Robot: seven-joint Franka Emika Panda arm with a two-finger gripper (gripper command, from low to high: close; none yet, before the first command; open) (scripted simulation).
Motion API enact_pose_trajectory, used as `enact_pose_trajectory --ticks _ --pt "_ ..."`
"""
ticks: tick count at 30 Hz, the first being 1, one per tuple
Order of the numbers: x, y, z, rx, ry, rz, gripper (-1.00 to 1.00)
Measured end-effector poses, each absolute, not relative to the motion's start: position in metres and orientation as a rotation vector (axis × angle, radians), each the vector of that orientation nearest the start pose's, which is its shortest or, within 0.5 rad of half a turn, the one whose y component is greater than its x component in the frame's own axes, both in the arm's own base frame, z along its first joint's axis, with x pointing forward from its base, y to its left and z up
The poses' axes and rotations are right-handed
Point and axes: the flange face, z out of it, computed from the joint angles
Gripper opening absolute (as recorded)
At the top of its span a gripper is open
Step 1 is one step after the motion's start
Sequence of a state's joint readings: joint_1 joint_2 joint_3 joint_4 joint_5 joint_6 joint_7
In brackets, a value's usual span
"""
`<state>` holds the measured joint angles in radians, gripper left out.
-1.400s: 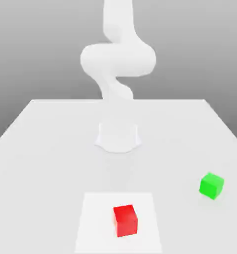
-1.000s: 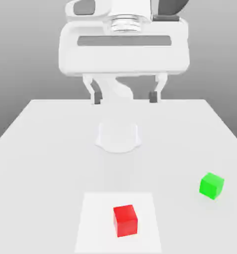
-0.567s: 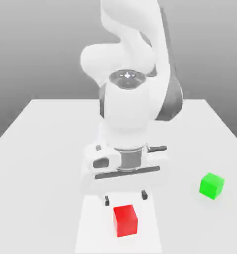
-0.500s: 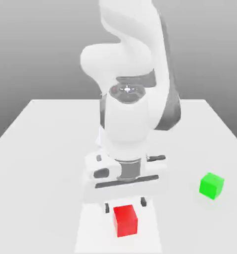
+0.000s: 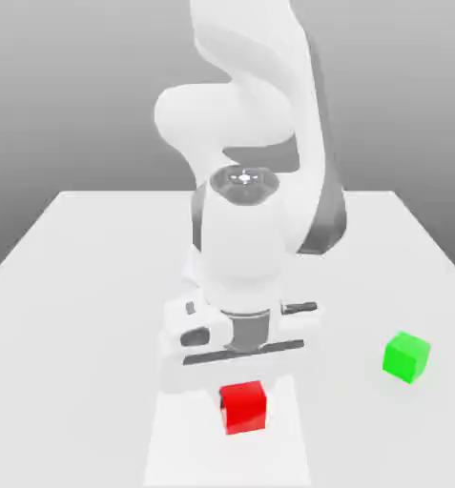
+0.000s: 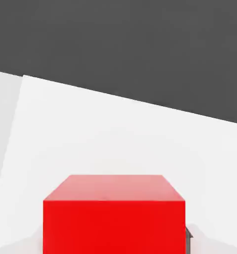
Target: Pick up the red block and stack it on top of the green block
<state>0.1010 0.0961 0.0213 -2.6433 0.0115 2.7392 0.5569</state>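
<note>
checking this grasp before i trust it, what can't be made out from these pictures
- Exterior view: the gripper fingertips are hidden behind the hand's white body, so contact with the red block cannot be seen.
- Hand view: the red block is cut off by the picture's edge; its lower part is out of frame.
- Exterior view: the far faces of the green block are turned away.

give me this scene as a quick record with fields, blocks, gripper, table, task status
red block: held just above the paler square patch of the table, under the hand
green block: alone on the table, toward the exterior view's right, nothing on it
gripper: raised a little with the red block, jaws shut on it
task status: red block gripped but not yet stacked
</note>
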Motion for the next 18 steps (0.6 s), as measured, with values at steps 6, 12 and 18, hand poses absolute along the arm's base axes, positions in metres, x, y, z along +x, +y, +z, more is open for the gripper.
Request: enact_pose_trajectory --ticks 6,12,18 --pt "0.341 0.227 0.236 -3.111 -0.325 0.010 -1.00" --pt "0.282 0.284 0.221 -3.032 -0.827 0.000 -1.00" --pt "0.282 0.282 0.184 -3.032 -0.828 0.000 1.00"
